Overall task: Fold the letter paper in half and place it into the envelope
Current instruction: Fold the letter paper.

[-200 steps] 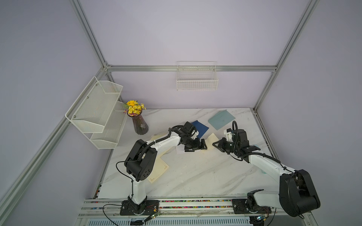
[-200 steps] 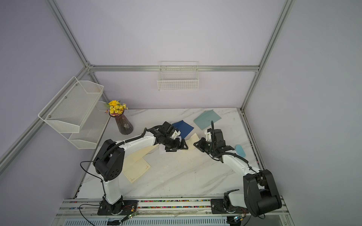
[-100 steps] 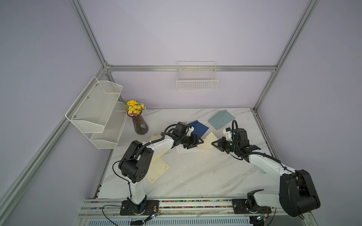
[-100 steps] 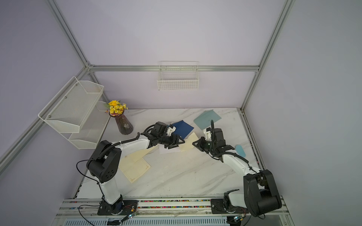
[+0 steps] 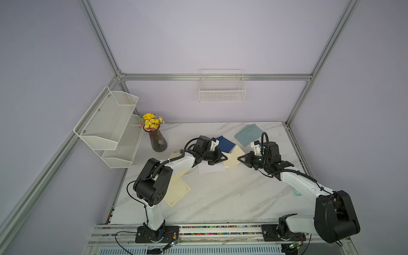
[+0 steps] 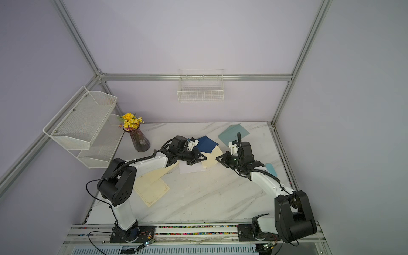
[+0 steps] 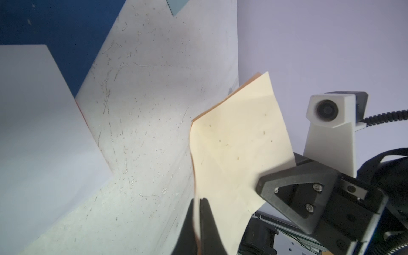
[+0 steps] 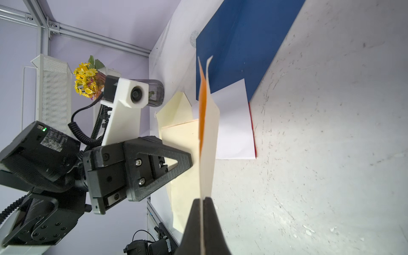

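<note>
Both arms reach in from the near rail with elbows bent and forearms low over the marble table. They meet a little toward 12 o'clock from its middle. The left gripper points toward 3 o'clock and the right gripper toward 9 o'clock, tips nearly facing. The cream envelope is held up between them, each gripper pinched tight on an opposite edge. The right wrist view shows its two layers gaping, with an orange inside. A white sheet lies flat at the envelope's 7 o'clock, partly under the left wrist. The bordered letter paper lies flat toward the table's 8 o'clock, beside the left elbow.
</note>
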{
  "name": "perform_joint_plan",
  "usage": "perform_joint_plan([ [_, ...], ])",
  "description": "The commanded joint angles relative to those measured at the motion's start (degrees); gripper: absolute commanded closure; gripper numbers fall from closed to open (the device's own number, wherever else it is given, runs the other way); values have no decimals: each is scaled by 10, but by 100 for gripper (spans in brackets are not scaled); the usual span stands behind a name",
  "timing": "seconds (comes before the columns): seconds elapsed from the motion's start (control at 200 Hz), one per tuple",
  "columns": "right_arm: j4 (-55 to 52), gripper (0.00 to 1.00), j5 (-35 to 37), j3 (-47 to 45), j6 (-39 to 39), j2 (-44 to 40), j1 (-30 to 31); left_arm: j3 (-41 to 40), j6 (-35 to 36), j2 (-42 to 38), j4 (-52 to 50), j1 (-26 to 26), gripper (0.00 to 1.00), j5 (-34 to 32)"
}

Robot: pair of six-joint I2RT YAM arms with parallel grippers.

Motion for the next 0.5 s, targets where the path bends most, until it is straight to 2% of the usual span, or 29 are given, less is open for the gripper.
perform_joint_plan([
  [0.0,-14,78,11,19,17,11,3,20,7,4,2,7,100,10],
  [0.07,-10,45,16,22,36,15,4,31,6,2,-9,9,100,-1],
  [0.125,-7,31,24,25,56,27,6,40,5,0,-18,10,100,-16],
  [0.215,5,27,34,28,92,38,13,56,-4,2,-25,11,100,-37],
  [0.495,92,26,73,17,205,47,53,54,-98,5,40,13,100,-107],
])
